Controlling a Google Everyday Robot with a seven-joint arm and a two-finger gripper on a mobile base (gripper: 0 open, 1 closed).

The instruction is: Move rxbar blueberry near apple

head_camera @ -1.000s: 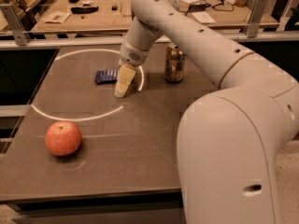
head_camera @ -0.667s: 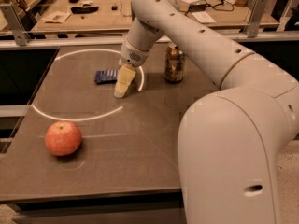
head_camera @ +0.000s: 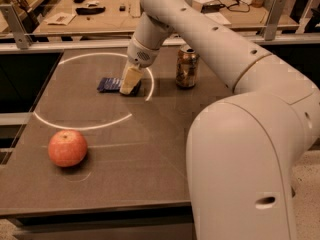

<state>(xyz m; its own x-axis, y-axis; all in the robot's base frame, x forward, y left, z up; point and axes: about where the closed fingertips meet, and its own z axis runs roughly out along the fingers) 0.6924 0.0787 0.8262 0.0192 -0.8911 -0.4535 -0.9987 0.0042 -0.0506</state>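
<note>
From where I stand, the dark table [head_camera: 150, 149] has a pale ring of light [head_camera: 80, 126] across its far left part. The blue snack bar [head_camera: 109, 84] lies flat inside that ring, at about eleven o'clock from the table's middle. The gripper [head_camera: 130, 86] is down on the bar's right end, covering it; whether it is wide, narrow or gripping the bar I cannot tell. The white arm [head_camera: 210, 39] reaches in from four o'clock. The apple [head_camera: 67, 148] sits well apart, at seven o'clock from the bar, near the front left edge. A brown drink can [head_camera: 187, 67] stands upright at three o'clock from the gripper.
</note>
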